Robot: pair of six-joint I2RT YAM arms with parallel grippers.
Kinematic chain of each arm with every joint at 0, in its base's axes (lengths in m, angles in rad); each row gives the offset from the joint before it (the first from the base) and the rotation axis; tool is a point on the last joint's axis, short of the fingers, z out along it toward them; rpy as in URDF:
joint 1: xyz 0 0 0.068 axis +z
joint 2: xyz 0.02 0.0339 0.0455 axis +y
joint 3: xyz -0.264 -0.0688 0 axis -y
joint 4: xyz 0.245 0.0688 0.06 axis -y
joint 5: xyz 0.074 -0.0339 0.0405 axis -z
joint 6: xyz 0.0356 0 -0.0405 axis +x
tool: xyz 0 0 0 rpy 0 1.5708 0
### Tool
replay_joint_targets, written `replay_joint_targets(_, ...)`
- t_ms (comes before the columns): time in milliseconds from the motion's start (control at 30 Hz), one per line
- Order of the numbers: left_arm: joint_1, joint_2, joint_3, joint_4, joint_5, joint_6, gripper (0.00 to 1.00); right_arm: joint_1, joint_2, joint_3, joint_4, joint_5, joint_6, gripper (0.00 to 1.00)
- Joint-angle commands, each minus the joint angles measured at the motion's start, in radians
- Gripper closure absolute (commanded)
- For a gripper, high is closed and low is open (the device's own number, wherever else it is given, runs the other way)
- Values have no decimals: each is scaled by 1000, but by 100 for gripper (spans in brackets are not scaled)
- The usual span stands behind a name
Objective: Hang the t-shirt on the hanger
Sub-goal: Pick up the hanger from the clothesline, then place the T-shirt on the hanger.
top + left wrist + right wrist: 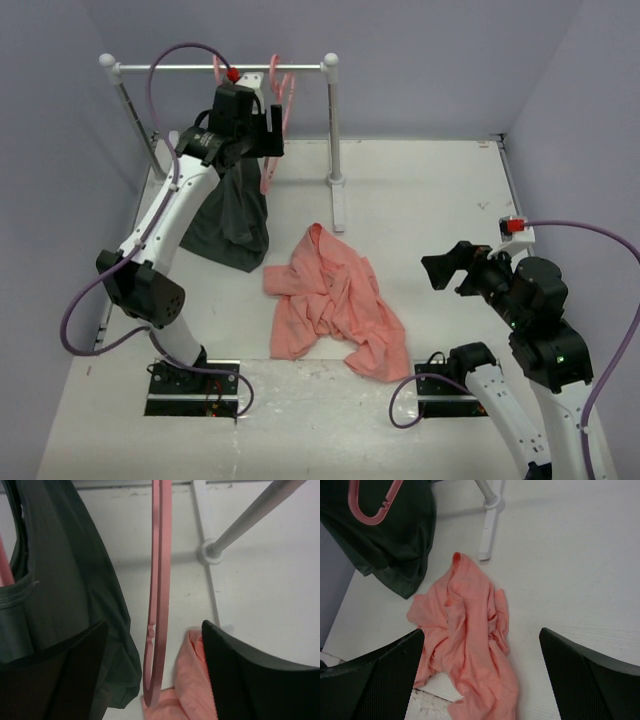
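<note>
Pink hanger hangs on the rail; salmon t-shirt lies crumpled on table.

The top camera sits high up behind both arms and looks down on the whole white table, far enough away to show the rail at the back. The left wrist camera sits just behind the left pincer and looks out through its middle, very close to the pink hanger in that gap. The right wrist camera looks down past the right pincer from farther off (so more fits in). All three views show the peach t-shirt.
</note>
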Motion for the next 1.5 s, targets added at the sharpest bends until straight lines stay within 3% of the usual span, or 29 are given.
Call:
replay_joint_targets(0,-7,12,-9,10,-75,37,33,-2,-2,-20,68,-95,-10,1)
replay_joint_targets(100,-10,17,-54,42,-46,32,59,-2,-2,-40,82,-97,-8,1)
replay_joint_targets(133,-10,16,-67,50,-47,32,64,-2,-2,-45,85,-99,-6,1)
replay_joint_targets(167,-10,16,-72,50,-53,31,77,-2,0,-46,88,-104,-6,1)
replay_joint_targets(300,-12,-4,-91,50,-58,32,100,-2,6,-50,96,-115,-2,1)
replay_joint_targets(600,-18,-96,-82,31,-1,45,100,-2,40,-96,168,-167,15,1)
replay_joint_targets(800,-18,-215,-107,7,74,27,100,-2,199,-119,241,-260,20,5)
replay_joint_targets(900,-18,-303,-202,29,213,21,100,23,396,-115,311,-248,34,17)
replay_joint_targets(967,-18,-362,-280,24,263,8,100,112,518,-63,336,-171,17,22)
replay_joint_targets(1167,-18,-549,-497,62,328,-19,100,308,805,88,357,5,-15,27)
replay_joint_targets(1467,-19,-883,-835,149,441,-112,100,445,1253,353,401,180,-39,42)
